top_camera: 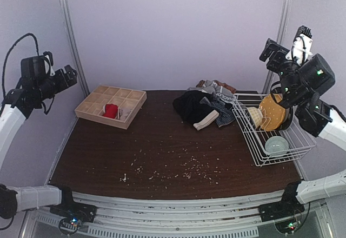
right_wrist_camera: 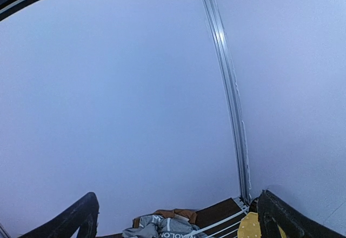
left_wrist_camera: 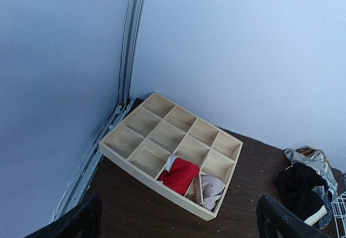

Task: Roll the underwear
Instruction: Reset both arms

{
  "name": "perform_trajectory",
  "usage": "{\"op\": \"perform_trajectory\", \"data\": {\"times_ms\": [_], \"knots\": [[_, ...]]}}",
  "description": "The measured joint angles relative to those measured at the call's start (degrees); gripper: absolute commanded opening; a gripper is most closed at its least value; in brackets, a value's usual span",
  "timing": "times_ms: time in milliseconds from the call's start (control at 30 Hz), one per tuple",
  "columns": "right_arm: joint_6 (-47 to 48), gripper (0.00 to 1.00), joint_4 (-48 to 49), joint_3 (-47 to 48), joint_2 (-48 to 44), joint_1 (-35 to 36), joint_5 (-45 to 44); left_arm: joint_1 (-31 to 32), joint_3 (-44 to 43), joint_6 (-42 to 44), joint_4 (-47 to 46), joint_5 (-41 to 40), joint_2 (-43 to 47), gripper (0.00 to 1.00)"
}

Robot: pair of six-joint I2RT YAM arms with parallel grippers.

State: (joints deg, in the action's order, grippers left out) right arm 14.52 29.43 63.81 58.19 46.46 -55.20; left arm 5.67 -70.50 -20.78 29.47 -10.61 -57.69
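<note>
red underwear (top_camera: 110, 110) in wooden tray (top_camera: 117, 93), bowl (top_camera: 276, 144) in basket (top_camera: 250, 140)

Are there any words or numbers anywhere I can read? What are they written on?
"ALON": pale letters on the grey waistband in the pile of underwear. The ends of the word are cut off, so it may be longer.
Same waistband in the top view: the letters are too small and blurred to read.
Wooden tray and wire basket: no writing shows.
</note>
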Motion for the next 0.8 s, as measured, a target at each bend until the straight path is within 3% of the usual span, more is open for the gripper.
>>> {"op": "perform_trajectory", "data": {"times_ms": [133, 267, 333, 500, 633, 800], "knots": [[-9.3, 1.0, -9.9, -1.6, 2.2, -6.6, 4.9, 0.0, 8.9, -0.5, -4.0, -1.4, -1.0, 0.98], [-10.9, 1.0, -7.8, -11.8, 6.0, -12.5, 8.3, 0.3, 23.6, -0.5, -19.4, -1.8, -2.1, 0.98], [-10.0, 1.0, -6.6, -17.9, 10.7, -15.8, 8.6, 0.7, 32.9, 4.4, -31.1, 0.3, -5.3, 0.98], [-7.4, 1.0, -3.4, -27.9, 14.8, -22.5, 8.8, 1.1, 43.8, 15.7, -47.5, 1.4, -12.5, 0.98], [-8.6, 1.0, 4.8, -36.9, 15.5, -27.2, 12.2, 0.5, 45.4, 21.1, -57.1, -0.2, -18.8, 0.98], [-8.5, 1.0, 30.8, -48.1, 27.5, -30.7, 19.1, -0.2, 46.9, 23.2, -67.3, -0.1, -24.9, 0.97]]}}
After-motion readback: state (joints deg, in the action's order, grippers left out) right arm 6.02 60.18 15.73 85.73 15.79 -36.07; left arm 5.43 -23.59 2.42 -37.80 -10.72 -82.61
